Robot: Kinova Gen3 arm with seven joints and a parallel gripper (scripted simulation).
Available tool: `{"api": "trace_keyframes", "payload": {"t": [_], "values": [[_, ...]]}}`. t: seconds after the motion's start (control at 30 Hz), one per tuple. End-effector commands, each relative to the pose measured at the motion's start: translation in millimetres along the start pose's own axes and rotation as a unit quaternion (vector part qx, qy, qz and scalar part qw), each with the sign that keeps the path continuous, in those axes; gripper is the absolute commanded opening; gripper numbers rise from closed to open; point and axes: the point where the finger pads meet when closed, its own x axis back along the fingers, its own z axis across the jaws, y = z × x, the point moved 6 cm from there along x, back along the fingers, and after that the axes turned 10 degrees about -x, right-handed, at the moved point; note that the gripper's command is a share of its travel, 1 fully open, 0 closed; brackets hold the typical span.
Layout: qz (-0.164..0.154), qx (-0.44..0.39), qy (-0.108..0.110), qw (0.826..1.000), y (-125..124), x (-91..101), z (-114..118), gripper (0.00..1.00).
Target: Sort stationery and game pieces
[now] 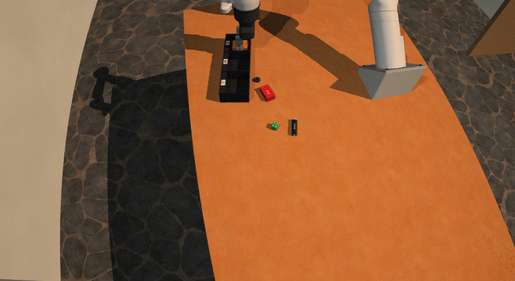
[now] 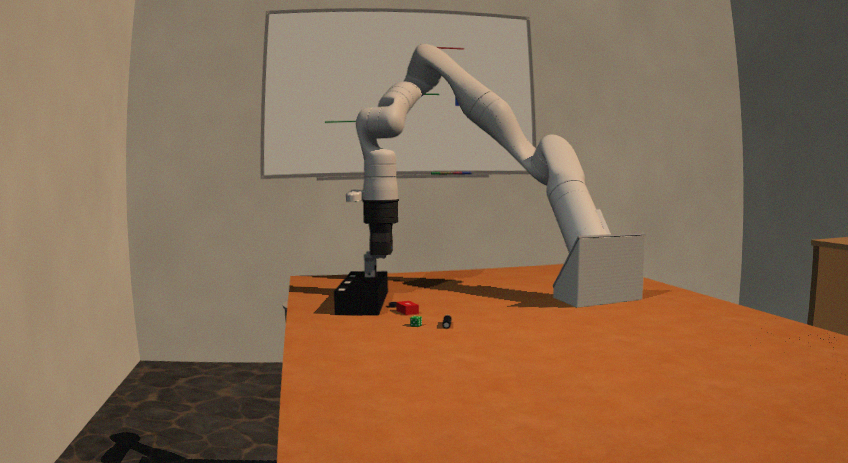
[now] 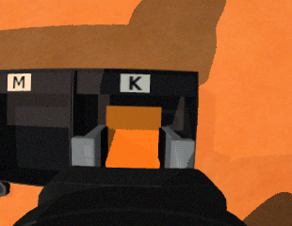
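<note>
A row of three black bins stands on the table, each with a white label. The wrist view reads two of them: the K bin at the far end of the row and the M bin next to it. The third label is too small to read. The gripper hangs over the K bin, its jaws closed on an orange block, which sits just inside the bin's mouth. The M bin looks dark inside; I cannot tell whether anything lies in it. On the table beside the bins lie a small black piece and a red box; farther off, a green die and a black cylinder.
</note>
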Motion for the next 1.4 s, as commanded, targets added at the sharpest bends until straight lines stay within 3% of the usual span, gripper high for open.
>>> {"api": "trace_keyframes", "payload": {"t": [0.0, 0.07, 0.1, 0.67, 1.37], "values": [[0.001, 0.0, 0.0, 1.0, -1, 0.7, 0, 0.7], [0.001, 0.0, 0.0, 1.0, -1, 0.7, 0, 0.7], [0.001, 0.0, 0.0, 1.0, -1, 0.7, 0, 0.87], [0.001, 0.0, -0.001, 1.0, -1, 0.7, 0, 0.87], [0.001, 0.0, -0.001, 1.0, -1, 26.0, 0, 0.87]]}}
